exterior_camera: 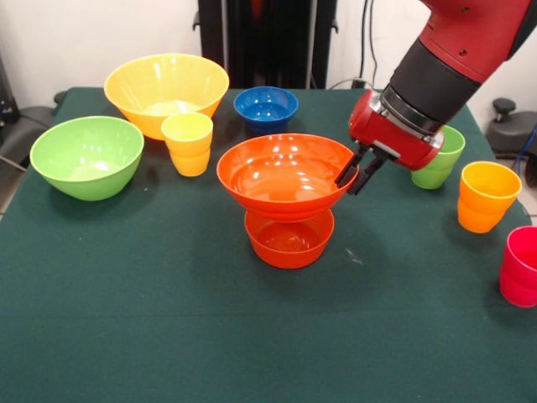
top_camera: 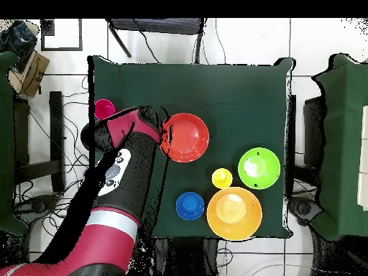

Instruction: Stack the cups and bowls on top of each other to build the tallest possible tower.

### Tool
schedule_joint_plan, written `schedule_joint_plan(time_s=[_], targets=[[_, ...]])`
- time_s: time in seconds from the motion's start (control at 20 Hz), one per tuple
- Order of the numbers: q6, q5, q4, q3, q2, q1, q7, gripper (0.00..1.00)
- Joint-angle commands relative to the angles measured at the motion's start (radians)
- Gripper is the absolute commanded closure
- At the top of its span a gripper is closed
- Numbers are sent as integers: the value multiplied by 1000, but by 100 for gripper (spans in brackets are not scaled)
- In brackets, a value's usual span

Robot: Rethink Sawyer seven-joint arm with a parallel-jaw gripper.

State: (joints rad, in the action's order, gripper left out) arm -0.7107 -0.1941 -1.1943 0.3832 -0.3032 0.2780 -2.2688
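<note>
Wide orange bowl held above a smaller orange bowl, jaws at its rim.

Front view shows a wide glossy orange plastic bowl (exterior_camera: 285, 175) held upright just above a smaller orange bowl (exterior_camera: 289, 241), axis vertical, mid-tabletop (exterior_camera: 168, 319); overhead view shows only the wide bowl's round mouth, hiding the smaller one. The red-and-black gripper (exterior_camera: 356, 174) angles down at the wide bowl's rim, jaws narrowly parted astride the rim. The arm hides the green ridged cup (exterior_camera: 440, 158) from overhead.

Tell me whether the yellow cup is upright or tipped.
Upright: the yellow cup stands on the table with its open mouth up.
</note>
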Motion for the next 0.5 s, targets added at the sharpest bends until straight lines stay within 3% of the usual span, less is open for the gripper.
schedule_joint_plan(time_s=[0.05,0.5], targets=[[-63,-25,63,-54,14,-2,-13,100],[-66,-20,91,-61,27,-14,2,100]])
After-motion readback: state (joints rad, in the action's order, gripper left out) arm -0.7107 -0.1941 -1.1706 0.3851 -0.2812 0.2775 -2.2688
